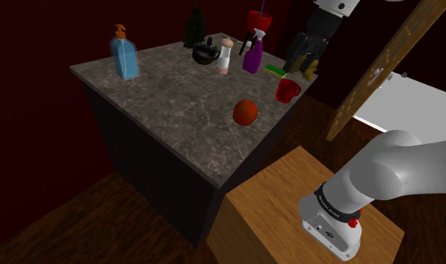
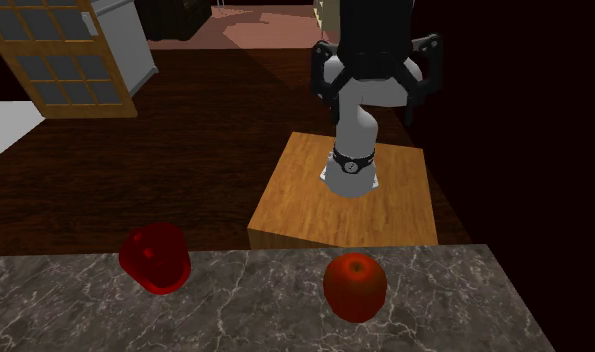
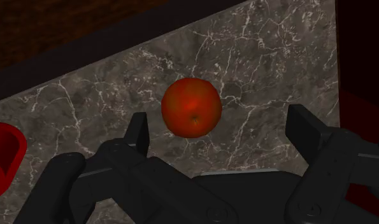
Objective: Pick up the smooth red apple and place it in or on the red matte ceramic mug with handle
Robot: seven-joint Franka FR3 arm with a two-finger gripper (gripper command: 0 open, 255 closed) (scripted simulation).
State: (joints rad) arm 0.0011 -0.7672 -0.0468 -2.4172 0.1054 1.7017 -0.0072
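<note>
My gripper (image 3: 223, 130) is released, its two black fingers (image 3: 138, 132) spread wide apart with nothing clasped between them. It looks down on the red apple (image 3: 191, 107), which shows in the gap between the fingers, untouched by either. The apple (image 1: 245, 112) rests on a countertop (image 3: 271, 57) of grey stone veined with white, near the edge that faces my stand. In the second exterior view the apple (image 2: 355, 286) sits just in front of that edge, with the red mug (image 2: 155, 257) well apart from it toward that view's left. In the shoulder view the mug (image 1: 287, 91) stands near the counter's corner, up and to the right of the apple. My stand (image 1: 277, 206) is a wooden box set on a dark wooden floor (image 2: 205, 130), close beside the dark-sided counter. Farther back on the countertop (image 1: 161, 97) stand a blue pump bottle (image 1: 124, 52), a small dark green tree (image 1: 195, 26), a black pot (image 1: 206, 54), a pale bottle (image 1: 224, 58), a purple spray bottle (image 1: 252, 54) and a low green thing (image 1: 275, 70). Beyond the counter the room is dim, with dark red walls (image 1: 34, 45). A wooden-framed panel with glass panes (image 2: 60, 60) leans at a slant near a white surface (image 1: 408, 105).
</note>
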